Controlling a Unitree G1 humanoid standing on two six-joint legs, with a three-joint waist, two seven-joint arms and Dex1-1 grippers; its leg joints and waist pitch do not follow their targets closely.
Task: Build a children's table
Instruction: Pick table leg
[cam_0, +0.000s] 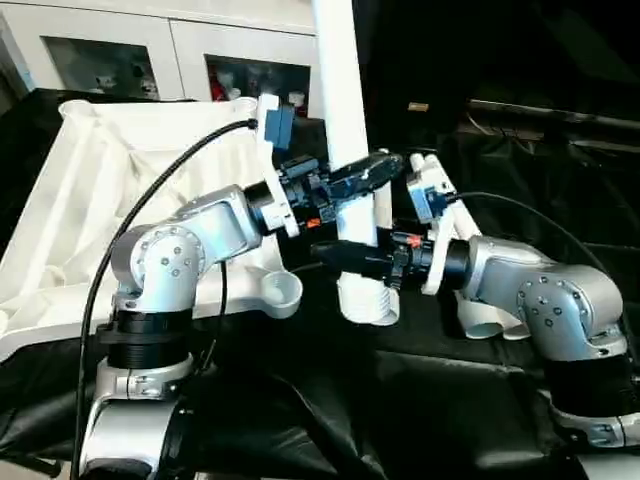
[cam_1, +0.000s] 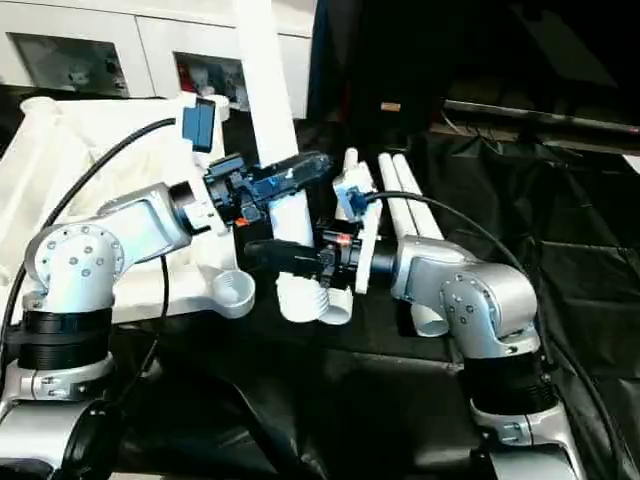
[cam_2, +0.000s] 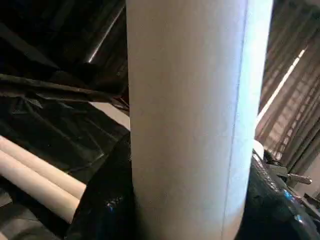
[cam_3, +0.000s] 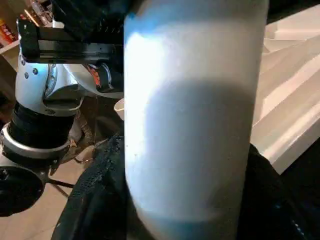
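Note:
One white table leg (cam_0: 340, 100) stands nearly upright over the black cloth, its ribbed lower end (cam_0: 368, 302) just right of the tabletop's round corner socket (cam_0: 283, 290). My left gripper (cam_0: 358, 180) is shut on the leg from the left at mid-height. Below it, my right gripper (cam_0: 350, 258) is shut on the same leg from the right. The white tabletop (cam_0: 90, 200) lies underside up at the left. The left wrist view has the leg (cam_2: 185, 120) between dark fingers (cam_2: 107, 200). The right wrist view has the leg (cam_3: 195, 125) between that gripper's dark fingers (cam_3: 97, 200).
Spare white legs (cam_1: 405, 200) lie side by side on the black cloth (cam_0: 400, 400) behind my right forearm. A white cabinet with glass doors (cam_0: 100, 60) stands at the back left. A black cable arcs over my left arm.

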